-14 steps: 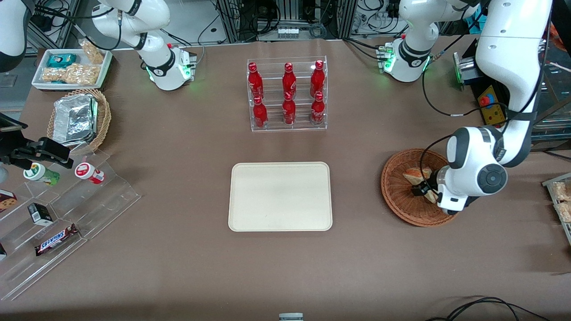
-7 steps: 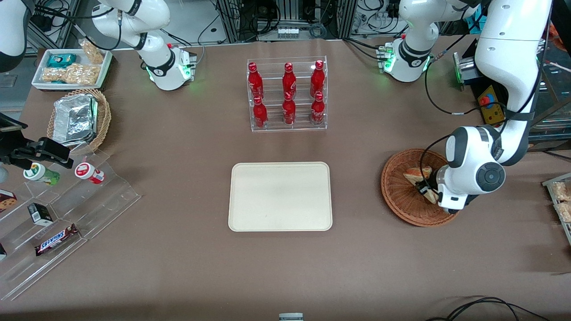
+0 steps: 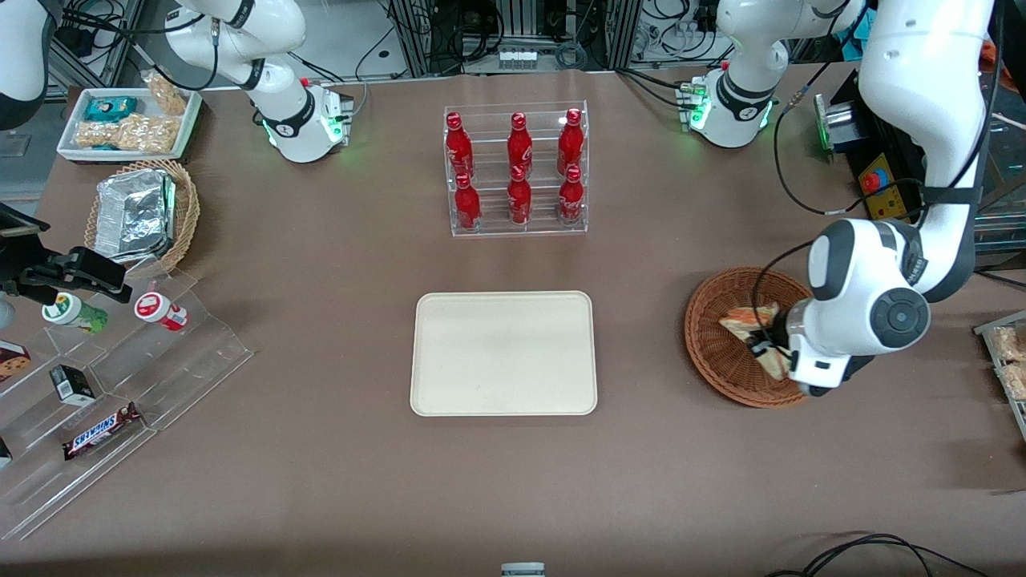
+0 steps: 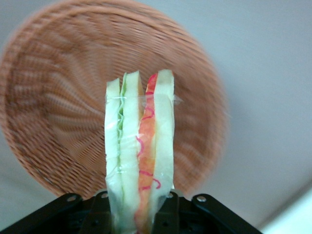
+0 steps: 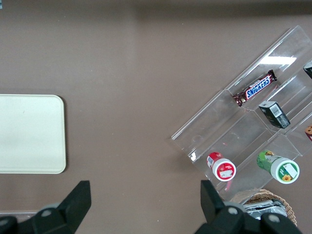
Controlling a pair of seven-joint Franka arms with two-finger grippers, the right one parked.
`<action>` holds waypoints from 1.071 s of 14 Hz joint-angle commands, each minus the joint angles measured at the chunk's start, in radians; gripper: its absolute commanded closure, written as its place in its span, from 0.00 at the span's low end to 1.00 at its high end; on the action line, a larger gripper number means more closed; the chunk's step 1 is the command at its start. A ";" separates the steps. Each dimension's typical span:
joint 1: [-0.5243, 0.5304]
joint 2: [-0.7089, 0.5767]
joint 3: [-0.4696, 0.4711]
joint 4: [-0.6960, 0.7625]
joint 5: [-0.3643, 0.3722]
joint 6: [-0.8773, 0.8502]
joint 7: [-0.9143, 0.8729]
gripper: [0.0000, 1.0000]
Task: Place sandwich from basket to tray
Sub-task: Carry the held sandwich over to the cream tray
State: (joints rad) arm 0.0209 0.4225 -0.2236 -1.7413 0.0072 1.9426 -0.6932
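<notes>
The sandwich (image 4: 139,146), a wedge of pale bread with green and red-orange layers, stands on edge between the fingers of my left gripper (image 4: 139,210), which is shut on it. Seen from the wrist, it hangs above the round reddish-brown basket (image 4: 58,97), whose floor shows bare beneath it. In the front view the gripper (image 3: 760,344) and sandwich (image 3: 745,319) hang over the basket (image 3: 709,340) at the working arm's end of the table. The cream tray (image 3: 503,353) lies flat and bare at the table's middle, apart from the basket.
A clear rack of red bottles (image 3: 517,172) stands farther from the front camera than the tray. Toward the parked arm's end are a stepped acrylic stand with snacks (image 3: 104,377), a tan basket with foil containers (image 3: 140,216) and a white snack tray (image 3: 128,124).
The gripper has risen a little with the sandwich, which now hangs off the basket floor. The wrist has shifted slightly.
</notes>
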 commanded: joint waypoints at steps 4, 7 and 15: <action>-0.227 0.097 -0.062 0.150 0.103 -0.047 0.037 0.91; -0.355 0.197 -0.062 0.296 0.096 -0.060 -0.021 0.91; -0.547 0.544 -0.054 0.744 0.157 -0.070 -0.114 0.86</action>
State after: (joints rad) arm -0.5052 0.8471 -0.2859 -1.1825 0.1416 1.9119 -0.8012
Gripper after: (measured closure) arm 0.837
